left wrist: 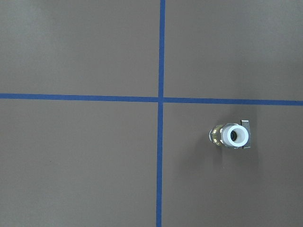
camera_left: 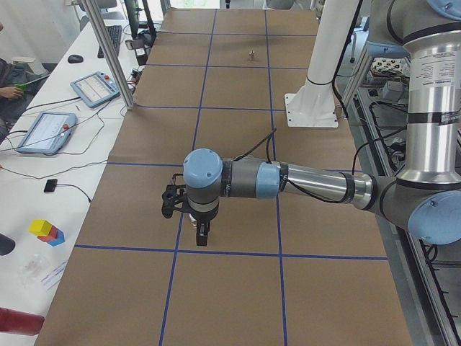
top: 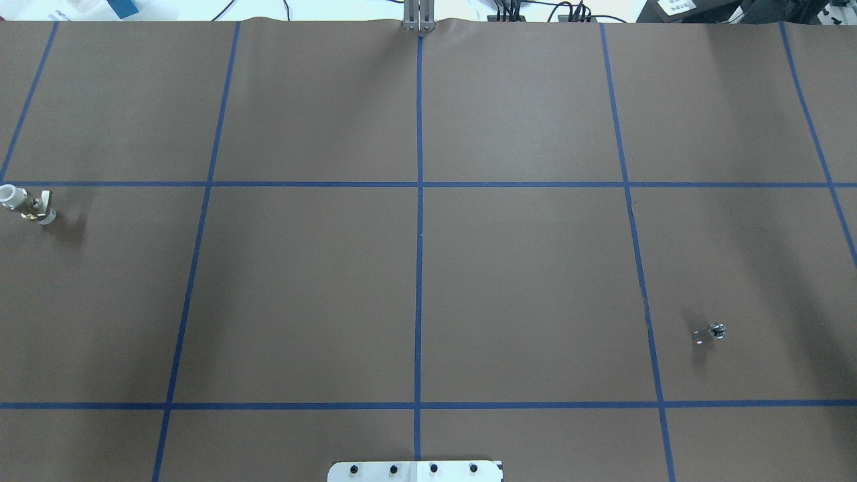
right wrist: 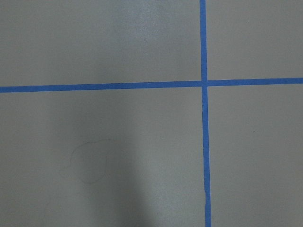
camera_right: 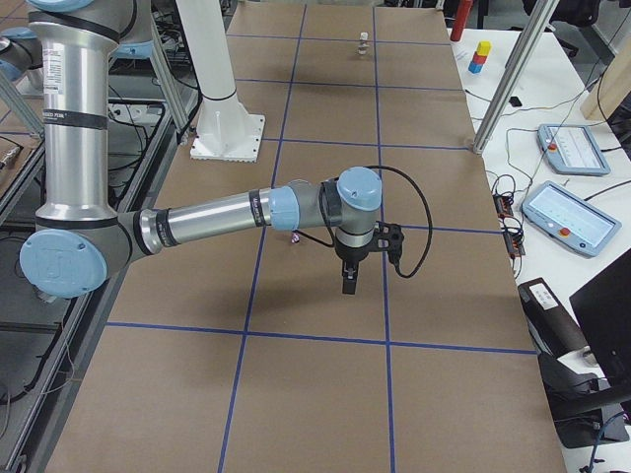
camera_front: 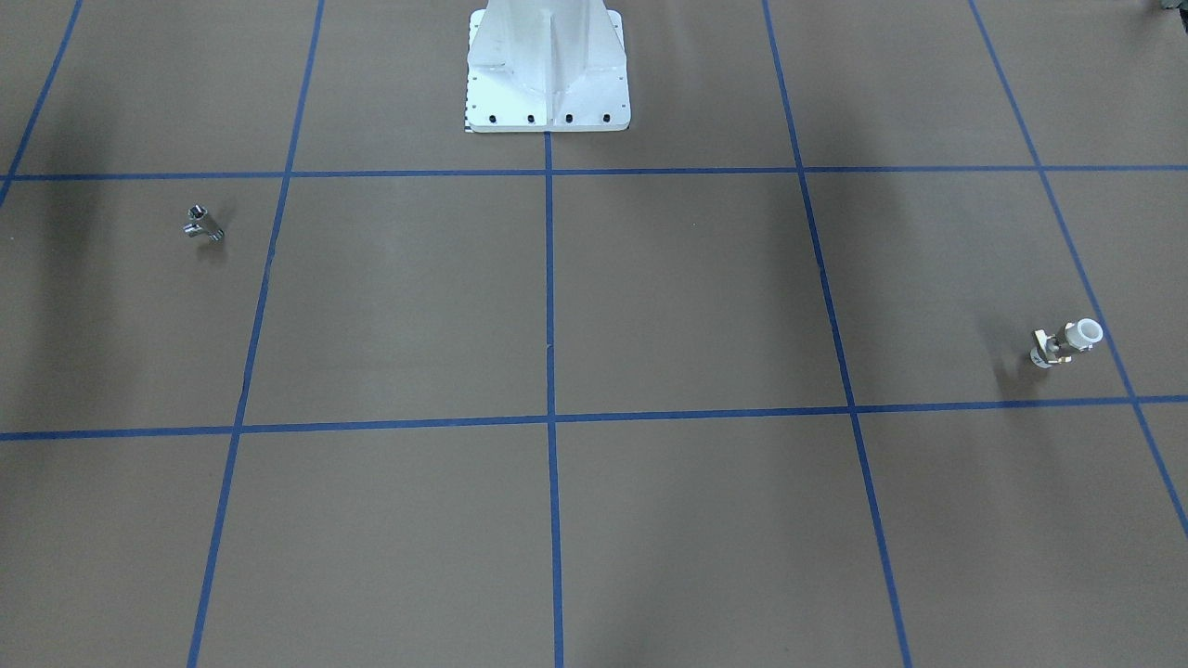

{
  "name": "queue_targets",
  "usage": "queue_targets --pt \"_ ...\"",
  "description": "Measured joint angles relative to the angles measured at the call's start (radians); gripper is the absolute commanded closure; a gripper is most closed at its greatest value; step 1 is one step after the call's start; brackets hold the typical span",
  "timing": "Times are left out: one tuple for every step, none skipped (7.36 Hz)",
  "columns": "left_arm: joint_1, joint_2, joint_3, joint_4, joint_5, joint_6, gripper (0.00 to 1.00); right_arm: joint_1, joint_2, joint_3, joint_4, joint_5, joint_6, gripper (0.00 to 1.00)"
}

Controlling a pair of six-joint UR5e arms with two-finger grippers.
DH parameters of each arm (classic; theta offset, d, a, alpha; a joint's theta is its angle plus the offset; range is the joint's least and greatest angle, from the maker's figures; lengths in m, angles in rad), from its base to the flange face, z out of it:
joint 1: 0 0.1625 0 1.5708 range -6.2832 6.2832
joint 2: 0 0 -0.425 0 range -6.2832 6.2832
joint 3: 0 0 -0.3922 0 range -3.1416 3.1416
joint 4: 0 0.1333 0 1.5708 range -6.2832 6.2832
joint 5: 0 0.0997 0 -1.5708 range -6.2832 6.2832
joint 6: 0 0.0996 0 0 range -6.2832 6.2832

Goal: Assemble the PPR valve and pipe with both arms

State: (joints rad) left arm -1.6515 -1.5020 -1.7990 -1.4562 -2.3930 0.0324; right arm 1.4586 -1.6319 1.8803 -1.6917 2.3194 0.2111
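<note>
White-and-brass PPR valve (top: 27, 204) stands ring-up on the brown table's (top: 428, 301) left side. Tiny shiny silver metal pipe (top: 711, 332) sits well apart on the right. Left gripper (camera_left: 201, 234) and right gripper (camera_right: 348, 286) hover above the table. Cannot tell whether the fingers (camera_right: 348, 276) are apart or together. Risk: an off-centre descent tips or rolls these small parts, and the valve sits off-centre in the left wrist view.

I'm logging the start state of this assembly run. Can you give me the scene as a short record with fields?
valve: on the table, robot's left side, white ring up
pipe: on the table, robot's right side, far from the valve
left hand: over the table, valve in its wrist view; open or shut unclear
right hand: over the table, pipe not in its wrist view; open or shut unclear
assembly: not yet begun
</note>
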Motion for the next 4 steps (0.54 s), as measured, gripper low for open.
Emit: queue_targets --pt "0.000 0.002 -0.003 0.002 0.000 0.002 0.00 0.000 0.000 0.000 -0.006 0.000 0.001 0.00" --pt "0.000 0.012 -0.014 0.001 -0.001 0.003 0.00 0.000 0.000 0.000 -0.012 0.000 0.002 0.00" --pt "0.000 0.029 -0.035 0.000 -0.002 0.003 0.00 0.000 -0.004 0.003 -0.014 -0.002 0.002 0.00" --pt "0.001 0.040 -0.054 0.000 -0.003 0.003 0.00 0.000 -0.009 0.008 -0.011 -0.005 0.002 0.00"
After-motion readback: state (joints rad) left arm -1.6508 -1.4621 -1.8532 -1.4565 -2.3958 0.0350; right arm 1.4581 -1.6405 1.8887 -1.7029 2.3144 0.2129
